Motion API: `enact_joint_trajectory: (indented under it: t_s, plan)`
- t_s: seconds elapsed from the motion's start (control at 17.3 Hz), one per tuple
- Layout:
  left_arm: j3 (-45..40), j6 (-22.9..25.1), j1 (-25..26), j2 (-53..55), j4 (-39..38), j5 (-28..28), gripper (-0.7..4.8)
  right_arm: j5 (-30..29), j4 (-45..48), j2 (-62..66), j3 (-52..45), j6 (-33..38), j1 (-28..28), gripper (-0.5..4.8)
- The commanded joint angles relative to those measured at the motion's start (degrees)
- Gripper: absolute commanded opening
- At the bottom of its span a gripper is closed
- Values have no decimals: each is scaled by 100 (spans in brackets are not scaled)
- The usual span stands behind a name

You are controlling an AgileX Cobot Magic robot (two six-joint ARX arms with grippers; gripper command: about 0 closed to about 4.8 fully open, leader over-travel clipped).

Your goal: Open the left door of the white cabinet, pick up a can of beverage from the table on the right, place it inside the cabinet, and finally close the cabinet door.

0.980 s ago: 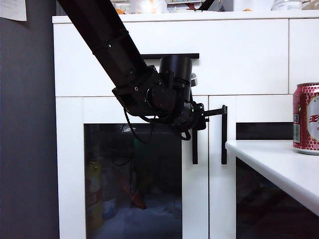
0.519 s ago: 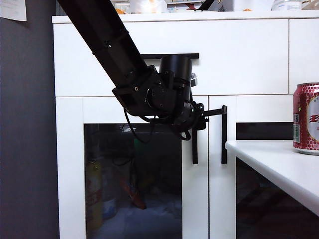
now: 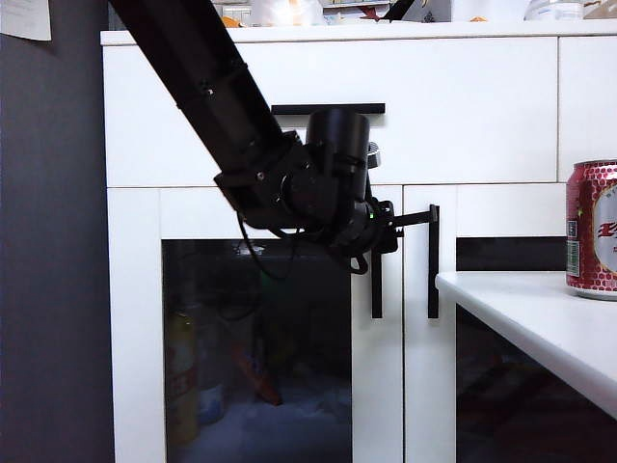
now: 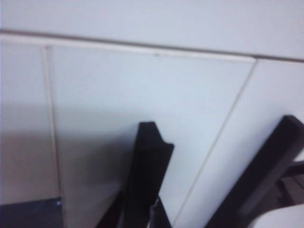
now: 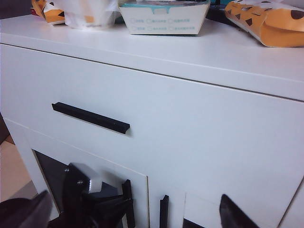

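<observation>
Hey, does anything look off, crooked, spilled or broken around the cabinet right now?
Nothing stands out. The left door sits flush and closed, left gripper shut by its handle. The can stands upright on the table.

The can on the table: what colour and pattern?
Red can with a honeycomb dot pattern, white label panel, silver rim; seen best in the exterior view.
</observation>
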Motion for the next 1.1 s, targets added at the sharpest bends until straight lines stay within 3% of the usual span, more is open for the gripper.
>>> enact_joint_trajectory:
  t_s: [0.06,0.17,0.98,1.1]
  plan:
    - [-363,-208,-72,-122,713,195,-5,11,111,-28,28,22,-2,461]
    - [-776,-210,-74,-330,1154,195,-5,9,109,-28,28,22,-2,461]
    - [-4441,-208,-76,-2518,1163,195,-5,-74,-201,44,26,26,48,461]
    - [-4854,-208,-74,-2997,1158,190,-5,-179,-199,264,26,68,326,461]
